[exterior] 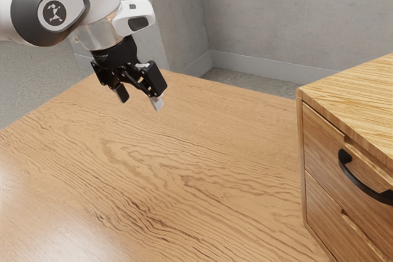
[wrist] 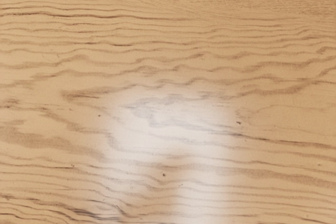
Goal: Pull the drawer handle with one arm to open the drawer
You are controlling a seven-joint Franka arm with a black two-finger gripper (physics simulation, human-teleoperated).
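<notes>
My gripper [exterior: 140, 98] hangs above the table [exterior: 184, 176] at the exterior view's upper left, jaws spread and nothing between them, one finger tipped in white and the other dark. It is tilted a little, pointing down at the wood and toward the exterior view's right. Under my hand the wrist view shows the bare grain of the table top, with a pale sheen [wrist: 168, 145] of light lying across it. From the gripper over to the cabinet [exterior: 350, 99] a wide stretch of bare wood runs unbroken — the room for moving lies on that side. Behind my hand the table's far edge runs slantwise, and beyond it are a grey floor [exterior: 258, 81] and a grey wall [exterior: 295, 10] with a pale skirting board. The cabinet stands at the exterior view's right, well apart from me, its upright near corner making a hard edge that rises from the table top. Its top slab overhangs the fronts a little. The upper drawer [exterior: 325, 142] is light wood with striped grain, and its front looks level with the lower drawer [exterior: 331, 222] beneath it. The drawer handle [exterior: 359, 179] — a black bowed bar — sits on the upper front, standing off from the wood, with one end fixed to the front and the other cut off at the picture's edge.
</notes>
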